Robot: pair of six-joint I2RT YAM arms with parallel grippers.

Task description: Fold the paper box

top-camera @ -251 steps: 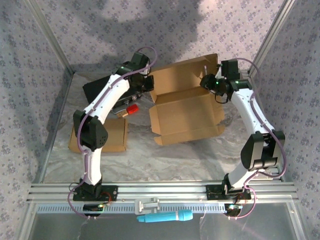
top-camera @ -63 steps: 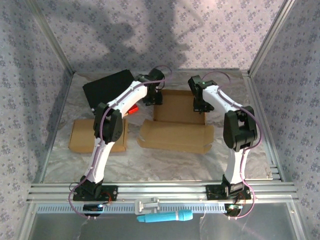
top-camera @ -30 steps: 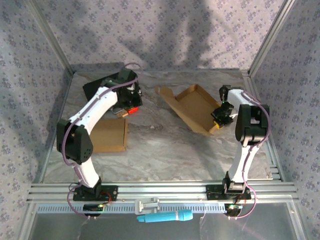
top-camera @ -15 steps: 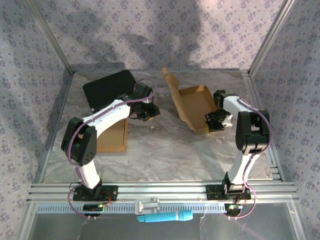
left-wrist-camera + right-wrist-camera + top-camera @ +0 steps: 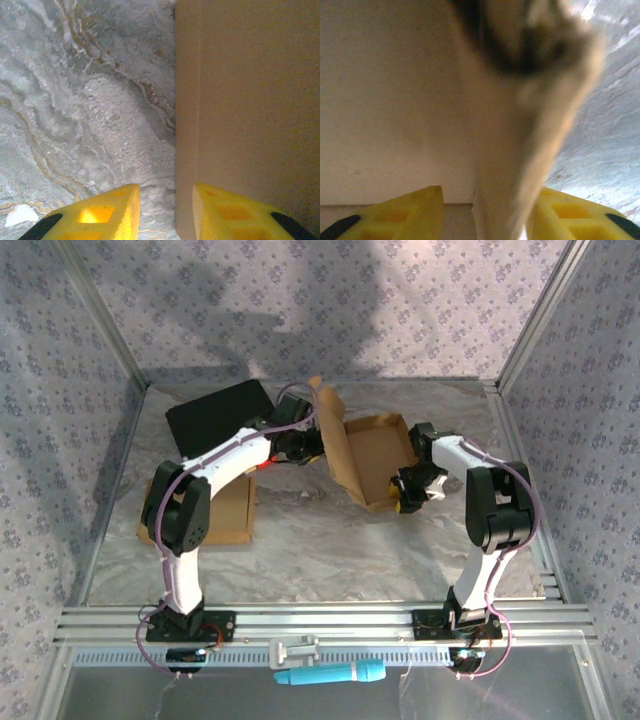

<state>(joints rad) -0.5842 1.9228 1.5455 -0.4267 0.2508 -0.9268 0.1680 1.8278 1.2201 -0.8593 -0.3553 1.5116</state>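
brown cardboard box (image 5: 378, 452): tall flap (image 5: 332, 440) stood upright, half-folded
left pincer (image 5: 166, 202): sat part-open astride the flap edge, probably propping it
right pincer (image 5: 490, 200): hung slack around a side wall, gripped nothing

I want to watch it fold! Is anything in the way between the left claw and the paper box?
Nothing visible is. The left gripper is right at the paper box, at its raised flap. The flap's edge sits in the gap between the open fingers, with the table showing beside it.
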